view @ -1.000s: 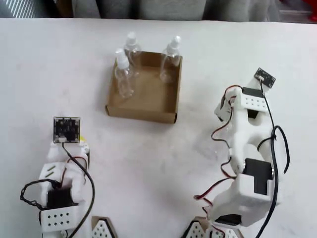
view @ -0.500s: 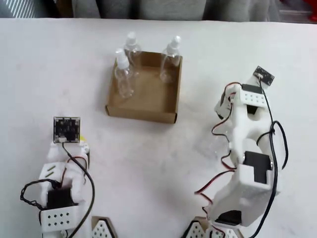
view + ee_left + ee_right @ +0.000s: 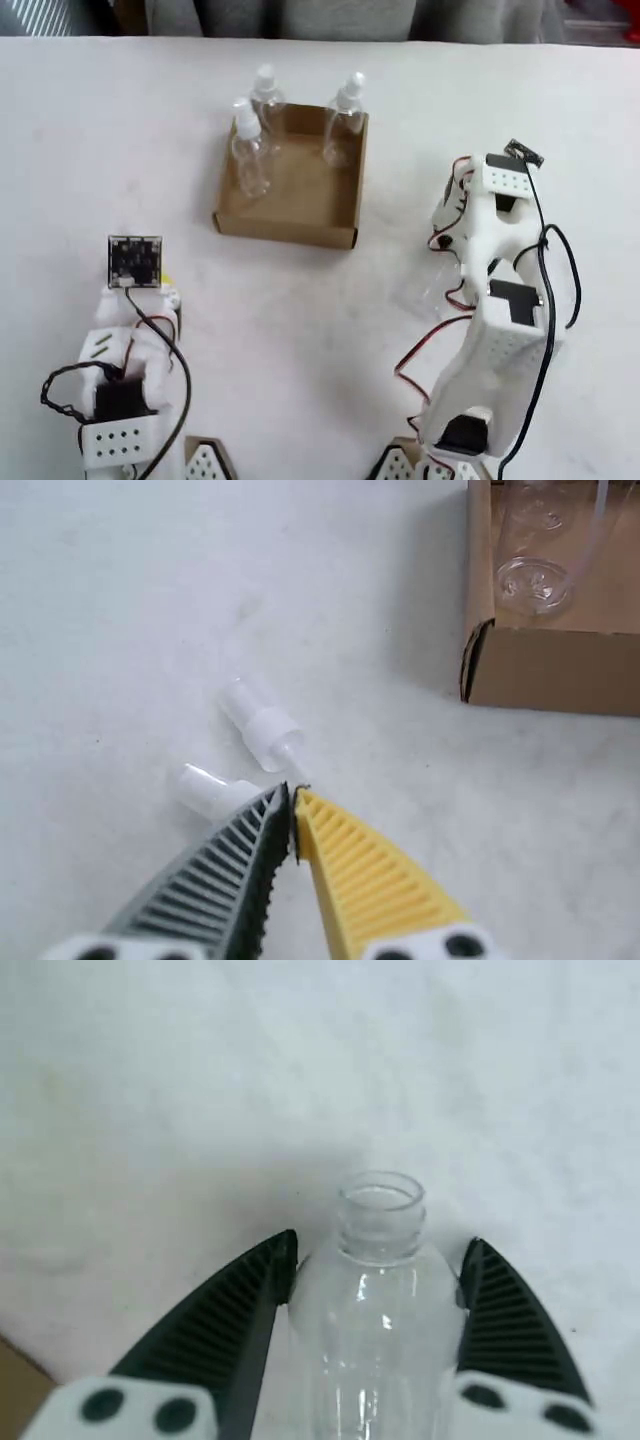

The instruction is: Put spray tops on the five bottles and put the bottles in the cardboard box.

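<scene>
Cardboard box (image 3: 300, 195), centre far, holds three capped bottles (image 3: 250, 150); two seem left. Right gripper (image 3: 379, 1247) straddles an uncapped bottle (image 3: 375, 1340) near right, jaws spread; left gripper (image 3: 293, 802) is clenched, empty, beside two spray tops (image 3: 262, 725)

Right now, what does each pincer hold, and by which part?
Right pincer straddles the uncapped bottle at its shoulders; a firm grip cannot be told. Left pincer is shut, seemingly empty.

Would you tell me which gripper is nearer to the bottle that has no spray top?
Right. The uncapped bottle lies inside the open right gripper; the left gripper sits shut across the table, beside two loose spray tops.
</scene>
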`<state>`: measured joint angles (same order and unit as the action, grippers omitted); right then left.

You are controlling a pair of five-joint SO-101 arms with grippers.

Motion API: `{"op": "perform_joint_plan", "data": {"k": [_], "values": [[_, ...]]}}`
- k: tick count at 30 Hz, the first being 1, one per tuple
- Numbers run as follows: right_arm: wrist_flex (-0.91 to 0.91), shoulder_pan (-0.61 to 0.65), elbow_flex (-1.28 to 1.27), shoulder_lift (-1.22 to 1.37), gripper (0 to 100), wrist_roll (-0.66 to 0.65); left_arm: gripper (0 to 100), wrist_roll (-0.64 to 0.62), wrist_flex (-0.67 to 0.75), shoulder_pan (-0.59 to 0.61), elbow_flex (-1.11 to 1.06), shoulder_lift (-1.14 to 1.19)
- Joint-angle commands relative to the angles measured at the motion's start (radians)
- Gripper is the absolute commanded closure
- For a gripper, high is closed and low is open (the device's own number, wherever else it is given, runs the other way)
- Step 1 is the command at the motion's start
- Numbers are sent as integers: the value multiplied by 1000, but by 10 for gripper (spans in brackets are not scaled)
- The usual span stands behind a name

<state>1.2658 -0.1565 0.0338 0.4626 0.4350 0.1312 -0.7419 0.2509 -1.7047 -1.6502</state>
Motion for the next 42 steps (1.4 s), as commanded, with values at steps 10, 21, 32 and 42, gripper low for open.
{"op": "perform_joint_plan", "data": {"k": [10, 21, 32, 42], "values": [[185, -5, 206, -31, 981, -184, 973, 9, -2, -8, 6, -7], [300, -1, 104, -314, 981, -322, 973, 9, -2, -8, 6, -7], [-90, -27, -430, -616, 981, -485, 973, 9, -2, -8, 6, -7], [-343, -139, -592, -587, 978, -833, 973, 9, -2, -8, 6, -7]]}}
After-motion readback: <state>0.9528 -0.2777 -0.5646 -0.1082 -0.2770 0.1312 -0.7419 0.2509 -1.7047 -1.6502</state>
